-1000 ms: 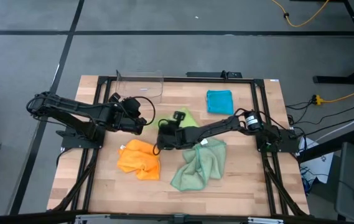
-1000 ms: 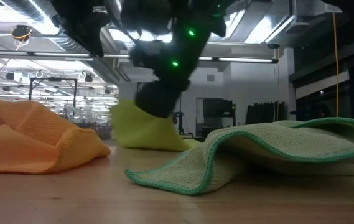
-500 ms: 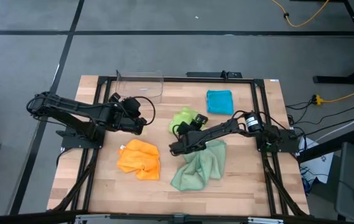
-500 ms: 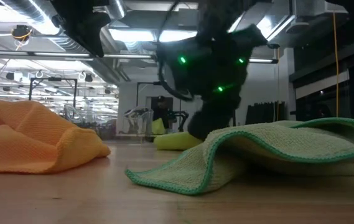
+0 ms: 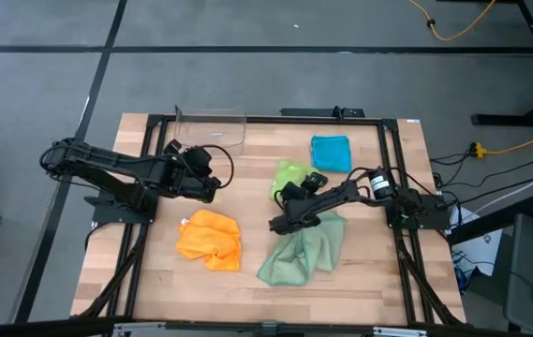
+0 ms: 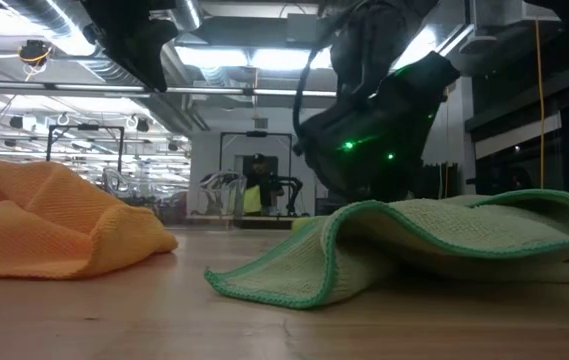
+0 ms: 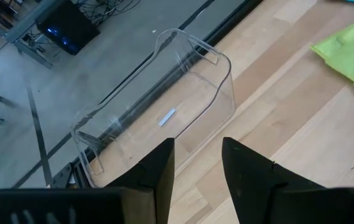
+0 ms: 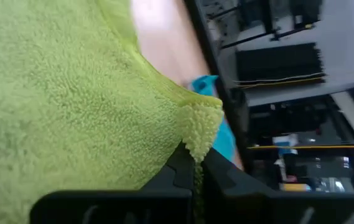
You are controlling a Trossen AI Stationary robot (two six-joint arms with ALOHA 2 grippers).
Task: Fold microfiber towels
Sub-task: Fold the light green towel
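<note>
The lime green towel [image 5: 291, 174] lies bunched on the table's far middle and fills the right wrist view [image 8: 71, 87]. My right gripper [image 5: 292, 192] is at its near edge, shut on it; it shows dark in the low view [image 6: 364, 150]. The pale sage towel [image 5: 303, 248] lies rumpled just near of it [image 6: 444, 235]. The orange towel [image 5: 210, 239] lies crumpled at the near left [image 6: 54, 225]. The teal towel [image 5: 331, 153] lies folded at the far right. My left gripper [image 7: 198, 162] is open and empty, hovering left of centre [image 5: 202, 168]. My right gripper pinches a bunched edge of the lime green towel [image 8: 199, 132] between its two fingers; a small tuft sticks out past the fingertips. One layer or several, I cannot tell. The rest of the towel spreads away beyond the fingers and lies on the table.
A clear plastic bin [image 5: 211, 127] stands at the far left edge, ahead of my left gripper [image 7: 164, 112]. Black frame rails [image 5: 247, 119] run round the wooden tabletop. Bare wood lies along the near edge and between the bin and the lime towel.
My right gripper has moved toward the table's right edge, drawing the lime green towel with it. The towel has slid right across the table, away from the orange towel, and now lies close to the teal one. My left arm has kept still.
</note>
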